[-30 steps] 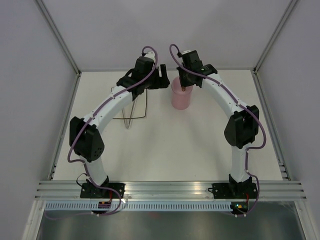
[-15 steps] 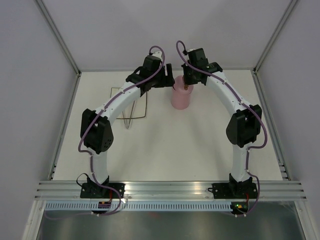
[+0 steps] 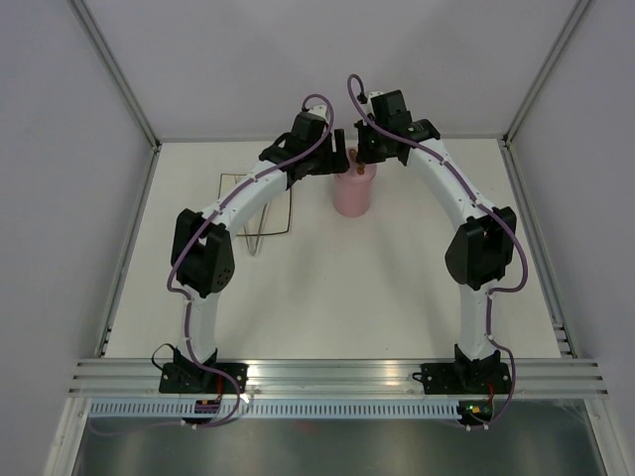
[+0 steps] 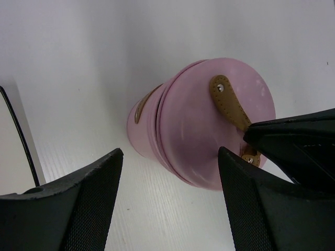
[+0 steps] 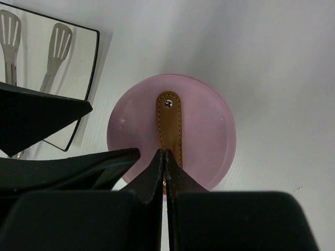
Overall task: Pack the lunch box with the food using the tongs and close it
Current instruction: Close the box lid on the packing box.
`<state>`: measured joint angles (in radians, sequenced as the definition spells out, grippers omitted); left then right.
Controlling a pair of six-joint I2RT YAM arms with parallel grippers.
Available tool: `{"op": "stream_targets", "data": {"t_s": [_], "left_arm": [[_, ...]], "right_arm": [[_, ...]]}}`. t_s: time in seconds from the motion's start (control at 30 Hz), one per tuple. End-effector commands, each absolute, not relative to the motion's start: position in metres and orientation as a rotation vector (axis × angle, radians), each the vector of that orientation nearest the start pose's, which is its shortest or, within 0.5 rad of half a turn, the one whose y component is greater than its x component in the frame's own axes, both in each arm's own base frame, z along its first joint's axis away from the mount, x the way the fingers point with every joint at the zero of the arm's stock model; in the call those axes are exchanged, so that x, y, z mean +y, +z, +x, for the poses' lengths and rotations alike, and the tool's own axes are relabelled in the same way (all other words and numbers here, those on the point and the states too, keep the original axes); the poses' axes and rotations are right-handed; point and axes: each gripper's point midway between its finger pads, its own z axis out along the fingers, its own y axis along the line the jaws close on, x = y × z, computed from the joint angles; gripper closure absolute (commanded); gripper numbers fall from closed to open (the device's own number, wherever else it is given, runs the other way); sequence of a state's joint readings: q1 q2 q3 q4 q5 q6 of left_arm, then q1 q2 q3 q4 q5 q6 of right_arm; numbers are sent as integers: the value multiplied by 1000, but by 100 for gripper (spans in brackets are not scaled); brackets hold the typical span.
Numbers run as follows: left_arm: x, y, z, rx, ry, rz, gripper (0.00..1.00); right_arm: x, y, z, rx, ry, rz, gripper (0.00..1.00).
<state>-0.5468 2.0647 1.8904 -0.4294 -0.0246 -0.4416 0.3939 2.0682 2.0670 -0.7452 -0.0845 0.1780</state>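
The pink lunch box [image 3: 353, 196] stands upright towards the far middle of the bench [image 3: 327, 297], between the two arms, with its round lid [image 5: 204, 125] on top. From the left wrist view the lid looks seated all round, though the far edge is hidden. The right end effector [image 5: 165, 157] hangs at a slant over the lid, its fingers pressed together on the near end of the brown strap handle [image 5: 170, 123], which it appears to pinch. The left end effector [image 4: 170, 154] is spread and holds nothing. It sits just beside the box on the left, with the box body ahead of its fingers and apparently untouched. The tongs [image 5: 56, 39] lie on the white plate [image 5: 81, 68] to the left of the box. No food pieces show anywhere, so they are probably already inside. As for handling, the box looks like a light, rigid, smooth-walled canister, tall for its base, so it is likely to tip or slide under a sideways push. The strap looks soft and thin, stitched and fixed by a stud at each end. That makes it good for lifting and lowering the lid, but it will flex and give little control over tilt. To press the lid home, a steadying hold on the cylindrical wall by the spread fingers seems the sensible place, low enough not to catch the lid's rim.
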Motion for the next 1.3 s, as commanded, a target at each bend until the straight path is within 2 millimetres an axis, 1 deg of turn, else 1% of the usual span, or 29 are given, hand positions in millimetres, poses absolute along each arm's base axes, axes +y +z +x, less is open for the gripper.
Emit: {"op": "stream_targets", "data": {"t_s": [0.0, 0.1, 0.13, 0.2, 0.27, 0.3, 0.37, 0.4, 0.43, 0.53, 0.57, 0.6, 0.63, 0.67, 0.7, 0.73, 0.77, 0.83, 0.87, 0.9, 0.93, 0.97, 1.0, 1.03, 1.1, 1.13, 1.17, 1.2, 1.27], "left_arm": [[-320, 204, 503, 2162, -530, 108, 22], [-314, 201, 508, 2162, -496, 83, 24], [-312, 199, 508, 2169, -494, 68, 25], [-310, 195, 509, 2179, -494, 55, 27], [-309, 190, 509, 2191, -496, 52, 28], [-309, 188, 509, 2197, -501, 55, 28], [-311, 181, 508, 2214, -504, 64, 28], [-311, 177, 507, 2225, -504, 67, 28], [-311, 170, 506, 2241, -502, 68, 29], [-310, 160, 502, 2264, -492, 67, 30], [-309, 159, 501, 2267, -489, 66, 30], [-308, 159, 500, 2267, -483, 67, 31], [-307, 158, 498, 2270, -475, 68, 31], [-306, 158, 497, 2266, -464, 68, 31], [-304, 156, 496, 2267, -441, 72, 31], [-305, 155, 495, 2266, -436, 79, 31], [-304, 155, 495, 2265, -433, 82, 31], [-304, 155, 495, 2265, -432, 88, 31], [-305, 155, 494, 2265, -432, 91, 31], [-305, 158, 495, 2257, -434, 94, 31], [-305, 159, 495, 2255, -435, 94, 31], [-304, 160, 495, 2254, -430, 92, 31], [-304, 162, 496, 2247, -429, 95, 31], [-304, 164, 496, 2242, -429, 95, 31], [-303, 169, 497, 2232, -425, 99, 32], [-303, 171, 497, 2226, -422, 100, 32], [-302, 172, 498, 2222, -418, 103, 33], [-302, 174, 499, 2215, -416, 104, 33], [-302, 177, 499, 2209, -411, 112, 35]], "right_arm": [[245, 235, 507, 2244, 449, -315, 99], [247, 238, 508, 2237, 459, -319, 100], [247, 236, 507, 2242, 458, -317, 100], [248, 227, 507, 2259, 458, -317, 99], [247, 212, 506, 2300, 453, -317, 100], [246, 208, 505, 2313, 446, -318, 99], [241, 195, 503, 2346, 414, -313, 100], [240, 193, 502, 2352, 408, -313, 100], [239, 193, 501, 2353, 406, -313, 100], [239, 191, 496, 2361, 419, -315, 100], [239, 189, 495, 2364, 421, -308, 99], [240, 191, 494, 2365, 430, -292, 97], [241, 196, 493, 2356, 442, -290, 88], [242, 201, 493, 2347, 456, -286, 82], [245, 207, 492, 2335, 484, -280, 74], [245, 220, 491, 2308, 495, -272, 63], [246, 233, 494, 2275, 506, -263, 46], [244, 263, 497, 2217, 535, -211, 36], [242, 272, 498, 2202, 549, -184, 35], [231, 284, 503, 2180, 559, -134, 35], [227, 298, 507, 2154, 600, -72, 38], [221, 304, 510, 2137, 617, -29, 42], [205, 319, 514, 2095, 621, 15, 50], [199, 322, 519, 2065, 623, 37, 68], [186, 330, 522, 2028, 592, 80, 83], [184, 330, 524, 2024, 579, 82, 97], [183, 328, 524, 2030, 566, 75, 100], [184, 318, 528, 2052, 556, 73, 100], [183, 306, 528, 2093, 538, 55, 100]]}}
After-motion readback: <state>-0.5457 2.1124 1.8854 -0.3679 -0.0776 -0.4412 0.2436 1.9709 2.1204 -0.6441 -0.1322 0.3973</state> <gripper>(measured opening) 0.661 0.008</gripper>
